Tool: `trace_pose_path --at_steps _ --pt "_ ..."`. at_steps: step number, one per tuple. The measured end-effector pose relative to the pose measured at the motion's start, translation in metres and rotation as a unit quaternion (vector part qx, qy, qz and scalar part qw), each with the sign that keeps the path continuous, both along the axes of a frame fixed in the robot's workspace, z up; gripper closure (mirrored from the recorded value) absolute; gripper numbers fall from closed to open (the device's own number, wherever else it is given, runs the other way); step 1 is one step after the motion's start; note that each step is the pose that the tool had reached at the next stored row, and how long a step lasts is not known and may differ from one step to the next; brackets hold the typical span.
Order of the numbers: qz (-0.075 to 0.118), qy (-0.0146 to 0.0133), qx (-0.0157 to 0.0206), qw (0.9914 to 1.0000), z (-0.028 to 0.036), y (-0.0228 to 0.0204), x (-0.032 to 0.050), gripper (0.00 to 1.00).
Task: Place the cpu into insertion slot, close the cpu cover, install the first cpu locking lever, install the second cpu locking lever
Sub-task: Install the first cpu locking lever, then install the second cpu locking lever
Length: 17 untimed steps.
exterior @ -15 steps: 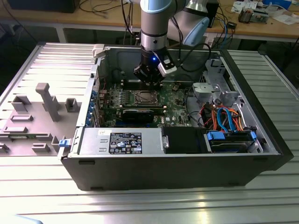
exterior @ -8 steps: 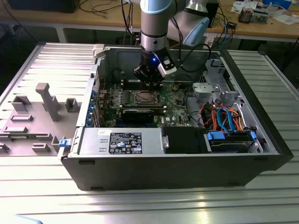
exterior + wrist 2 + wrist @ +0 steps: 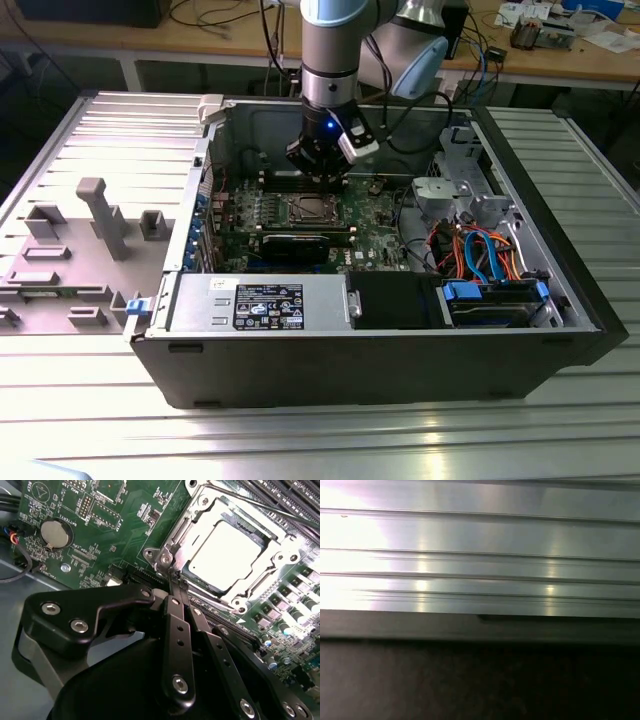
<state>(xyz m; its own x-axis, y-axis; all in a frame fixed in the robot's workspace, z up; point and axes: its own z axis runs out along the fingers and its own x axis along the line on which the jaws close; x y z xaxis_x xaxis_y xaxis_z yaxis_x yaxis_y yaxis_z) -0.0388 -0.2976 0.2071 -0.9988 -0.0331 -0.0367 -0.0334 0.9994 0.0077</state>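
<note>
The cpu (image 3: 224, 555) sits in the insertion slot (image 3: 197, 587) on the green motherboard (image 3: 120, 525), with the cpu cover (image 3: 272, 562) closed over its edges. The gripper (image 3: 175, 580), fingers pressed together, has its tips at the socket's corner beside a thin locking lever (image 3: 260, 505). If the tips slip off the lever, I judge they could scrape the board or leave the cover unlatched.

The arm descends almost vertically from the top of the exterior view, its grey wrist section lit by a small blue light, ending in the black gripper (image 3: 318, 165) pointed straight down. In the second wrist view, the gripper (image 3: 172, 582) has its slim black fingers (image 3: 176, 630) pressed together, tips meeting at one point.
</note>
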Motion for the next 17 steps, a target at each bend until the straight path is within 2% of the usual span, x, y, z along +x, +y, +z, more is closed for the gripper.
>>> trace_pose_path --at_steps 1,2,3,10,17 --pt "0.000 0.0001 -0.0097 0.99995 0.0001 0.0000 -0.0001 0.89" --pt "0.000 0.0000 -0.0170 0.99986 0.0000 0.0000 -0.0001 0.89" --pt "0.000 0.0000 -0.0196 0.99981 0.0000 0.0000 -0.0001 0.89" --pt "0.000 0.0000 -0.0208 0.99978 0.0001 0.0000 -0.0001 0.89" --pt "0.000 0.0001 -0.0208 0.99978 0.0001 -0.0037 -0.0001 0.89"
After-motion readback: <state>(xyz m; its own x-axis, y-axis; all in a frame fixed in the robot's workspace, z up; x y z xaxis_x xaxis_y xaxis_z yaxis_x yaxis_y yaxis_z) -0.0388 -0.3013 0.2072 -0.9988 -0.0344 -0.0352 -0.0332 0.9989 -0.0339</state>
